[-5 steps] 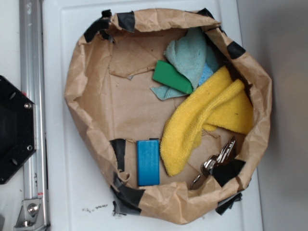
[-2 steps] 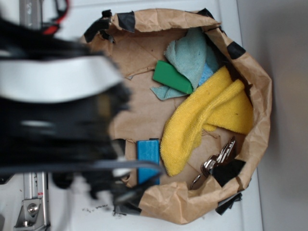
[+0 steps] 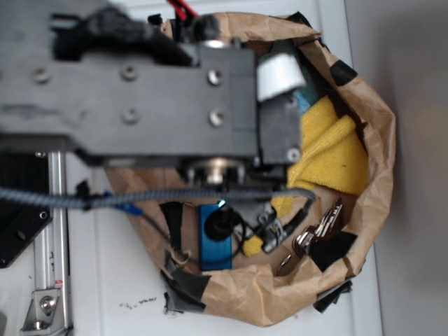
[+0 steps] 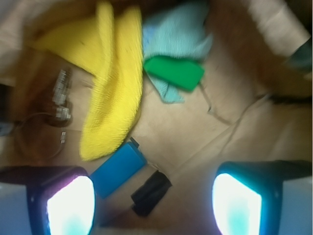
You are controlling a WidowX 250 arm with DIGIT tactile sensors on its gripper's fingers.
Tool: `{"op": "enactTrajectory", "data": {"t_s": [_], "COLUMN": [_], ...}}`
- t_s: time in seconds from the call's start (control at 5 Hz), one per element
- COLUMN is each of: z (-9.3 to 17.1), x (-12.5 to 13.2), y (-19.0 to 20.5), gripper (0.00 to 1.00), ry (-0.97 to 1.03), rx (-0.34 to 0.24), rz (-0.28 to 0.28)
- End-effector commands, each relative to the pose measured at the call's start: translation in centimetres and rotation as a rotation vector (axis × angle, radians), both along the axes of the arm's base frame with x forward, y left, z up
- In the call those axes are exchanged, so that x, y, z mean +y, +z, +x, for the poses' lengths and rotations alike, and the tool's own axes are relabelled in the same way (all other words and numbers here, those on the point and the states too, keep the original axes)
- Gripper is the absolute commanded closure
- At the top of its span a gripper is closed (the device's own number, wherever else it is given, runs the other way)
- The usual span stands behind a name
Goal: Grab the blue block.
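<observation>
One blue block (image 4: 117, 168) lies flat in the paper bag (image 3: 364, 112), touching the yellow cloth (image 4: 110, 83), toward the counter's front edge. Gripper (image 4: 154, 198) spread wide above, pinching nothing; green block (image 4: 173, 72) on teal cloth (image 4: 176, 39).

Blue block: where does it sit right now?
Exterior view: blue block lies at the paper bag's lower rim, under the arm. Wrist view: beside the yellow cloth's tip.

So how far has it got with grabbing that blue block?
Done so far: the arm is over the paper bag, and the wrist view shows the gripper open with its fingers wide apart. In hand: lining up, since the blue block lies beside the yellow cloth, off toward one finger and untouched. Left: centring over it, lowering, closing and lifting.
</observation>
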State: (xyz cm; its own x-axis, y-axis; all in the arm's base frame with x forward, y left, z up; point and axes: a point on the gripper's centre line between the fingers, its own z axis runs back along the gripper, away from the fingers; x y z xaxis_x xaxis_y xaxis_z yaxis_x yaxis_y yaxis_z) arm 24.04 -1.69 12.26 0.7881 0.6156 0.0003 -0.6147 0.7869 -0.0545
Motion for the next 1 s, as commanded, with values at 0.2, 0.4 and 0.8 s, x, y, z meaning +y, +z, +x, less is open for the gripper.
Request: {"op": "enactTrajectory", "data": {"t_s": [0.2, 0.4, 0.8], "z": [1.7, 0.2, -2.2], "x": [-5.7, -7.6, -6.9], "y": [-6.8, -8.2, -10.2], "gripper": [0.0, 0.0, 0.0], "ry": [0.08, 0.05, 0.061], "rx": [-0.02, 0.044, 0.145], "rz": [-0.091, -0.077, -0.046]}}
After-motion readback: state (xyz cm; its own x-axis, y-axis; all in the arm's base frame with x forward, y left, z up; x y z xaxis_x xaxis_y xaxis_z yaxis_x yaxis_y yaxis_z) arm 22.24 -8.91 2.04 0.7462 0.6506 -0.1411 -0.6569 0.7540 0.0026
